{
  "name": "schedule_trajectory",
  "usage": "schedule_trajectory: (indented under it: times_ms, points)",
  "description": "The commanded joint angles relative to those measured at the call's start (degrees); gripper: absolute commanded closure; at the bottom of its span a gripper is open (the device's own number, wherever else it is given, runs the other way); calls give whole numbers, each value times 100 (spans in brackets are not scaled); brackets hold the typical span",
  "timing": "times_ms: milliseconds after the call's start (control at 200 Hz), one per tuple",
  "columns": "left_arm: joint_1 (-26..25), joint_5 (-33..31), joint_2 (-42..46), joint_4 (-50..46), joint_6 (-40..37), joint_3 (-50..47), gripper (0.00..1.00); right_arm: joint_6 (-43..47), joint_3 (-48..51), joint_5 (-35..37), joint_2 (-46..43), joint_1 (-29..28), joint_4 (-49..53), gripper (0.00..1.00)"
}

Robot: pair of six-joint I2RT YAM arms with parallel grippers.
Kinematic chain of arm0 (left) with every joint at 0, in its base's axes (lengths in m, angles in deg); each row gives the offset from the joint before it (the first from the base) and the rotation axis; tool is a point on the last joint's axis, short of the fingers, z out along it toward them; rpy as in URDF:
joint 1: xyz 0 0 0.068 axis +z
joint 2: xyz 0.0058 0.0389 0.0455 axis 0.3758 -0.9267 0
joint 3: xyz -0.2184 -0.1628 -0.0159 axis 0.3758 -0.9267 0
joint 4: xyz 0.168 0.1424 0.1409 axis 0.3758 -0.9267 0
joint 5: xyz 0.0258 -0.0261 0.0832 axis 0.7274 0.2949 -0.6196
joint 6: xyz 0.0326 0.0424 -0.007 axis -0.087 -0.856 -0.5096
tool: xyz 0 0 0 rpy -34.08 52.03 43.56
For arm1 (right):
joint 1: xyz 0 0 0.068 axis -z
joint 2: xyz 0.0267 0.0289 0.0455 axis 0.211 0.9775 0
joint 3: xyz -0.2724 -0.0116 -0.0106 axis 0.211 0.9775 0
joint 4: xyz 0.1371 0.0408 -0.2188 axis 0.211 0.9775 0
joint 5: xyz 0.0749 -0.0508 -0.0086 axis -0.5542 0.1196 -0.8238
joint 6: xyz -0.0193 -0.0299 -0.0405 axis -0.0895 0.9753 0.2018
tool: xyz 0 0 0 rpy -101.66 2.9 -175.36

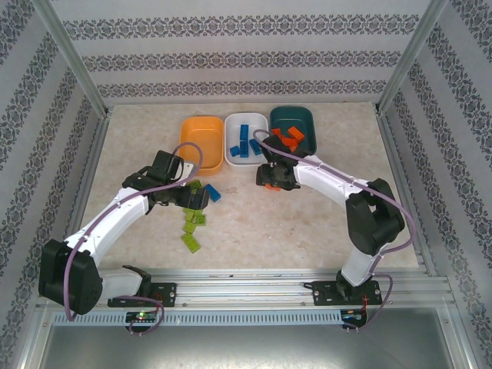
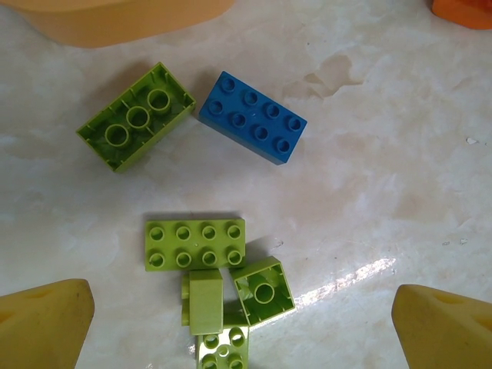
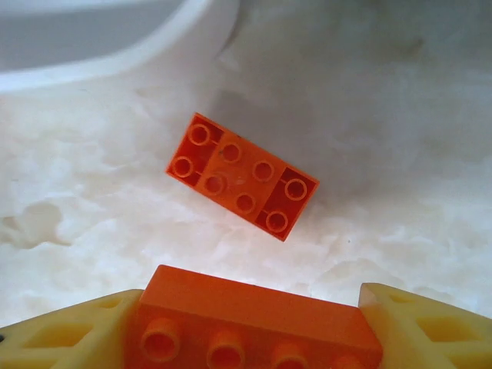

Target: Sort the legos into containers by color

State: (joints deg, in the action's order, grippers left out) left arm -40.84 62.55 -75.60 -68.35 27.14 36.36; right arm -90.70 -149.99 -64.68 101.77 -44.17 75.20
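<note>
Clamping held orange lego (image 3: 247, 311), right tool (image 3: 254, 332), loose orange lego (image 3: 242, 177) just ahead

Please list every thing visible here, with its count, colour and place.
orange tub: one, orange, row's left.
white tub: one, white, middle.
teal tub: one, dark teal, right.
blue bricks: several, blue, in white tub.
orange bricks: several, orange, in teal tub.
green bricks: at least five, lime, loose on table.
loose blue brick: one, blue, beside them.
loose orange brick: one, orange, on table near white tub.
left gripper: open, above green bricks.
right gripper: shut on held orange brick.
</note>
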Motion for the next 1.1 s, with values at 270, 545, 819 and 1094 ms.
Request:
schedule_trajectory:
  times_ms: [270, 545, 819, 1094]
  points:
    - [-77, -94, -87, -165, -94, 57, 0, 789, -1785, -133, 359, 1140, 481, 35]
    - [-106, -122, -219, -177, -103, 43, 0, 924, -3283, -483, 1782, 1831, 640, 35]
    - [-146, -194, -371, -208, -119, 69, 0, 725, -3587, -908, 2626, 2139, 529, 30]
    - [-146, -217, -434, -227, -138, 91, 0, 750, -3357, -991, 2462, 2206, 443, 21]
